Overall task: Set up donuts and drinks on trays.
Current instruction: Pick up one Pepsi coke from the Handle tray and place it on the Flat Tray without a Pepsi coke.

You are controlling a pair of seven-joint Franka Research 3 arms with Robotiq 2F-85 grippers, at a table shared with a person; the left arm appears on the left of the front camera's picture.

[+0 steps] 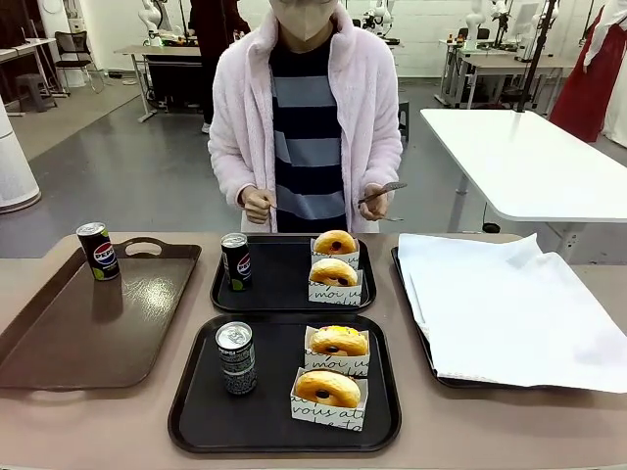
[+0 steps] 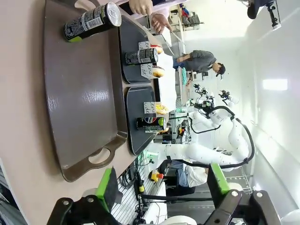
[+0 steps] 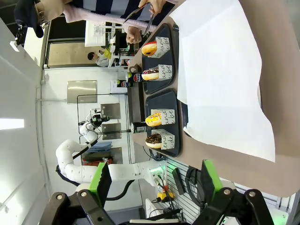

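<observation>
Two black trays lie mid-table. The near tray (image 1: 279, 416) holds a greyer can (image 1: 236, 357) and two golden donuts (image 1: 338, 342) (image 1: 327, 389) in paper sleeves. On the far tray (image 1: 284, 286) stand a black Pepsi can (image 1: 235, 260) and two more donuts (image 1: 335, 242) (image 1: 333, 272). Another Pepsi can (image 1: 98, 251) stands on the brown tray (image 1: 88, 338) at the left. My left gripper (image 2: 161, 187) hangs open just off the table's front edge, beside the brown tray (image 2: 79, 93). My right gripper (image 3: 154, 180) is open beyond the front edge, nothing between its fingers.
A tray lined with white paper (image 1: 509, 304) fills the right side. The person stands at the far edge holding tongs (image 1: 380, 192) in one hand, the other hand a fist. Bare tabletop shows along the front edge.
</observation>
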